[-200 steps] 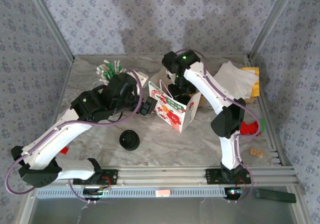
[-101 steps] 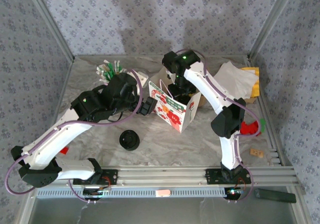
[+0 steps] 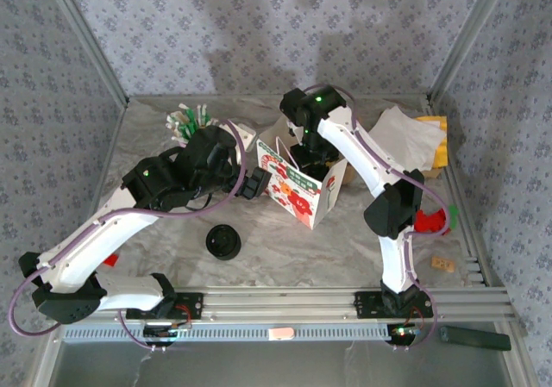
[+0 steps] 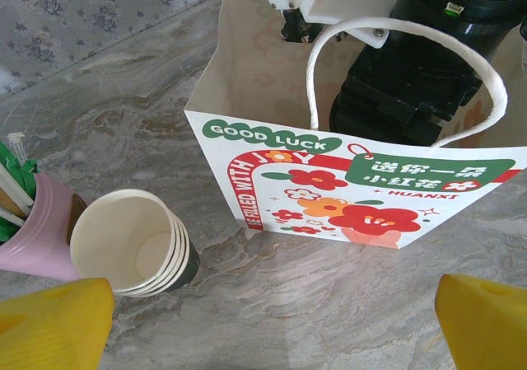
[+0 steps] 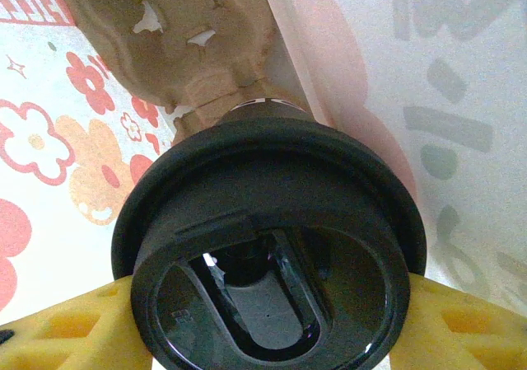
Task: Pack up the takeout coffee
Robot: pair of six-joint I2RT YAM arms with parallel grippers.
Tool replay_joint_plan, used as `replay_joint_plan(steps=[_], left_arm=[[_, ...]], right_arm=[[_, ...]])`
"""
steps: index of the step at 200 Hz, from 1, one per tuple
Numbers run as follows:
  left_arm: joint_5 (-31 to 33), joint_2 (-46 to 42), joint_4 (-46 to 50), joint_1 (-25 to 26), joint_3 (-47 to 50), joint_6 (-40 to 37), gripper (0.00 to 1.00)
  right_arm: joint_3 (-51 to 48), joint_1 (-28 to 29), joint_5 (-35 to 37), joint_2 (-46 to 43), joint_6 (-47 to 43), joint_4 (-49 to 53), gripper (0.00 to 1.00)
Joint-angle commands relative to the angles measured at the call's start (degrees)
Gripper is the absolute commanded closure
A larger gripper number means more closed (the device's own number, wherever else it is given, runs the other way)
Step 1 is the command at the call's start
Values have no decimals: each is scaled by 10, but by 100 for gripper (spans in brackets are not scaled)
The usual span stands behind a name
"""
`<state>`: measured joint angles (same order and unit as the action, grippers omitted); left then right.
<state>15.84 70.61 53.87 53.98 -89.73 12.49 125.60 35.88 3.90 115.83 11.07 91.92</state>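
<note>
Apparently takeout coffee between right fingers

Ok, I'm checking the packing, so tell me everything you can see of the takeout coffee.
The takeout coffee shows as a round, glossy black plastic lid with an oval sip recess, facing the camera; the cup beneath is hidden. It is inside the paper bag, the right arm's yellow fingers pressed against either side of the lid, with a brown moulded-pulp tray beyond it.
</note>
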Motion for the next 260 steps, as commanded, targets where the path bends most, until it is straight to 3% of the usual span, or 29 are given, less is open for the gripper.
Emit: replay_joint_plan(steps=[1, 114, 260], left_arm=[[-6, -8, 1, -5, -24, -6, 0], [-9, -6, 5, -5, -21, -5, 0], [-13, 8, 5, -4, -39, -12, 0]], right_arm=[[-2, -3, 9, -5, -5, 110, 45], [-63, -18, -10, -36, -7, 110, 45], [-66, -19, -19, -40, -10, 110, 45]])
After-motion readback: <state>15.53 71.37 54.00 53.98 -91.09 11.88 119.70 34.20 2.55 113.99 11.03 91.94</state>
